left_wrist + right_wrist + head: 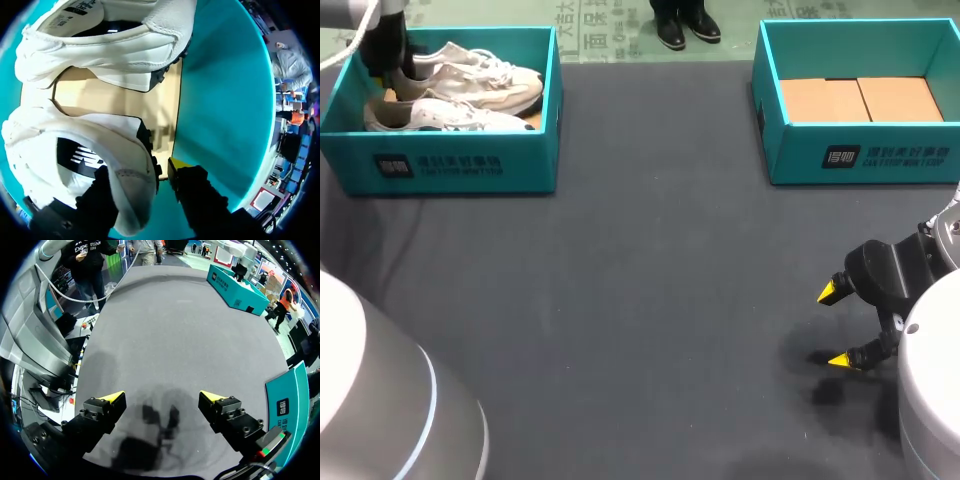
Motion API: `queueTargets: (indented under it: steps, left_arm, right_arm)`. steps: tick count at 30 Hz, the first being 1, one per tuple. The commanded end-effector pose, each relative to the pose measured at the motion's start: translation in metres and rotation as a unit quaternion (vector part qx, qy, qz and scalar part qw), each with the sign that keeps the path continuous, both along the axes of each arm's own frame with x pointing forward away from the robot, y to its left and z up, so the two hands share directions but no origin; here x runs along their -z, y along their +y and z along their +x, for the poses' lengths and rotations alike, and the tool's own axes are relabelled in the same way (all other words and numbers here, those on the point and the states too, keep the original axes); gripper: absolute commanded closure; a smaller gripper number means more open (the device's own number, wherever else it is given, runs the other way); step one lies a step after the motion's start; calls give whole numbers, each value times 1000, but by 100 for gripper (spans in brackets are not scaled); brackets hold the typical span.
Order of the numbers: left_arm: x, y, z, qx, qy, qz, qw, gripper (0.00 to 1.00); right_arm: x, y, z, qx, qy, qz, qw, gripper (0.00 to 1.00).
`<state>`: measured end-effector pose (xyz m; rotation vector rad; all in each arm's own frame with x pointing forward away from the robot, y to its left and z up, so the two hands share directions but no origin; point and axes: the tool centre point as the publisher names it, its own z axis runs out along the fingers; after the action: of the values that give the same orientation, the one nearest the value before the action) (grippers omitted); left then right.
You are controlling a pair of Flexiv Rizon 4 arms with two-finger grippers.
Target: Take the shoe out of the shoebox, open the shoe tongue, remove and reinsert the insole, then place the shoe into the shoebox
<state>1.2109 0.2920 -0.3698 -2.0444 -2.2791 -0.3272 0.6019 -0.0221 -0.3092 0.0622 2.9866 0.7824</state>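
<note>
Shoe (100,131) lay in the shoebox (220,100) beside the other shoe (115,47). The left gripper (139,170) straddled its heel, spread, no longer pinching. Light and soft, it probably handled best by the stiffer heel. The right gripper (161,397) hung spread and empty.

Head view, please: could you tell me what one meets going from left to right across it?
The left shoebox holding two white shoes → bare table → right shoebox. The right gripper lies nearer than that box, so I leave it unranked.

Jaws astride the heel of the farther shoe (50,135) — seemingly not quite clamped — in the teal shoebox (220,100)
</note>
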Motion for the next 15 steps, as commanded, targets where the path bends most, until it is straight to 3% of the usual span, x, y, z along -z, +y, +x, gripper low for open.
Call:
queueTargets:
  steps: [1,4,7,10,13,15]
  left_arm:
    - [-10,2,-5,1,-6,-4,1000,53]
    - [-17,2,-4,-1,-9,-9,1000,50]
    - [-27,1,-4,0,-13,-17,1000,26]
    - [-39,-2,-4,4,-21,-29,999,19]
    - [-48,-5,-5,7,-29,-31,999,3]
    - [-53,-6,-6,7,-31,-34,999,0]
  right_arm:
    - [-1,0,-3,1,-2,-1,1000,0]
    - [-1,0,-3,1,-2,-1,1000,0]
    - [-1,0,-3,1,-2,-1,1000,0]
    - [-1,0,-3,1,-2,-1,1000,0]
    - [-1,0,-3,1,-2,-1,1000,0]
    - [-1,0,-3,1,-2,-1,1000,0]
